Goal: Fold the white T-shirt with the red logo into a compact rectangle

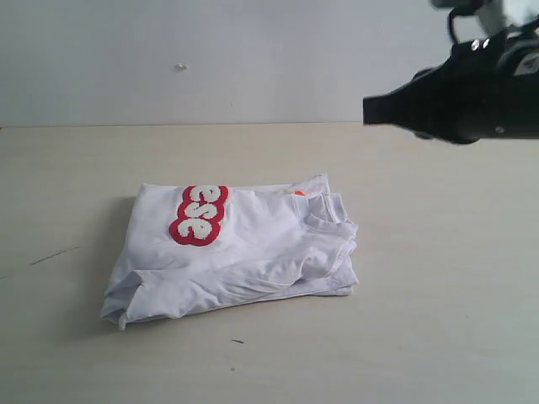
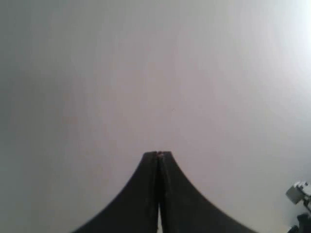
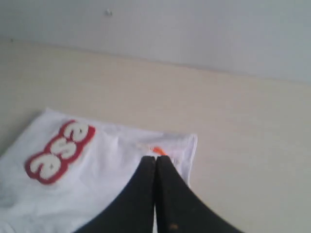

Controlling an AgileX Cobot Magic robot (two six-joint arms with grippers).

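One white T-shirt point(image 1: 244, 252), one red logo point(image 1: 200, 215), two hands point(image 2: 157, 154) point(image 3: 155, 158), perhaps one tag point(image 1: 298, 193).

The white T-shirt point(image 1: 244, 252) lies folded, red logo point(image 1: 200, 215) partly showing.

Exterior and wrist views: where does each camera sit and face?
Exterior: off the arms, looking down at the white T-shirt on the table; right arm at upper right.
Left wrist: faces a blank pale surface; shut left fingers show.
Right wrist: looks down on the shirt; shut right fingers show.
Shared: exterior and right wrist see the red logo.
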